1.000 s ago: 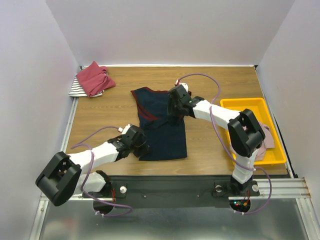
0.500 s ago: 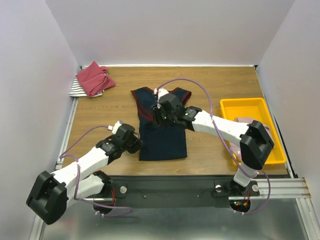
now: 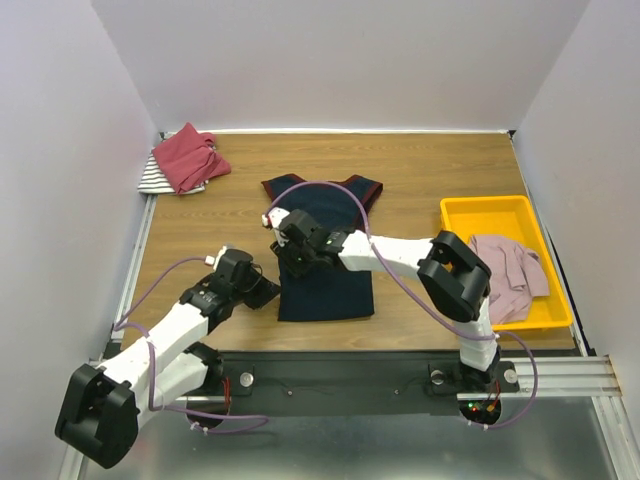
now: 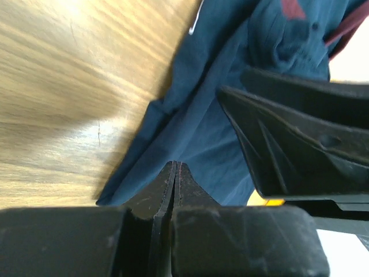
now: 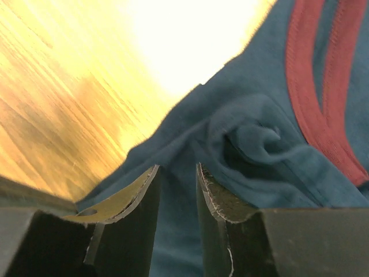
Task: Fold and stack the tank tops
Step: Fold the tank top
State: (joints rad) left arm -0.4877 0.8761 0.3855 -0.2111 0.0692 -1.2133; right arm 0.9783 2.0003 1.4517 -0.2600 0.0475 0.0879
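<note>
The right claw (image 5: 176, 170) hovers part-open over the navy tank top (image 3: 335, 275) at its left edge, about halfway along. The top lies in the middle of the table (image 3: 200, 215), its long side pointing away from the arms. The left claw (image 4: 174, 168) is pressed together just by the near left corner, so it is nearer the hem. The next fold likely lifts that hem toward the neck
</note>
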